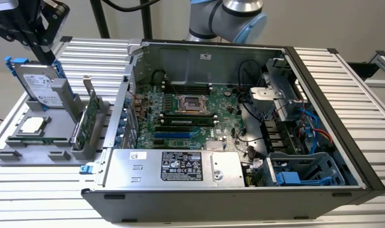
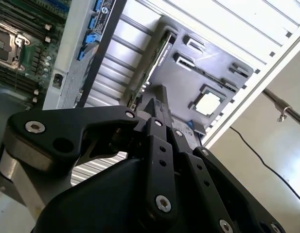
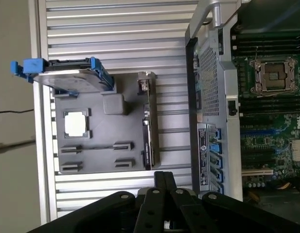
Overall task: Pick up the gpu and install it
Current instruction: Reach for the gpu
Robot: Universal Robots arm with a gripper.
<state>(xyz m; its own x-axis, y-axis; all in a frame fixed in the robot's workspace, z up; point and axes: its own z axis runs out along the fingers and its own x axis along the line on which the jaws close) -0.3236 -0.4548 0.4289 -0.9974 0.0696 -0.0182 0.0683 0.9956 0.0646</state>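
Green gpu (image 1: 89, 122), grey tray (image 1: 61, 132), blue-railed drive (image 1: 39, 84)

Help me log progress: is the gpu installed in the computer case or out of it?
Out. The gpu stands on edge in the grey holder, outside the open case, on the exterior view's left.

Light in the exterior view is bright, even and diffuse, falling from above. The ribbed surface (image 1: 351, 85) reads pale, nearly washed out, and the arm (image 1: 243, 16) carries a soft highlight. Inside the case (image 1: 243, 199), the side at the exterior view's right sits in shadow. In the second wrist view the surface blows out to white, while the claw (image 2: 157, 110) is dark with a faint sheen. In the first wrist view the surface glares mildly and the board (image 3: 271, 121) is dimmer.
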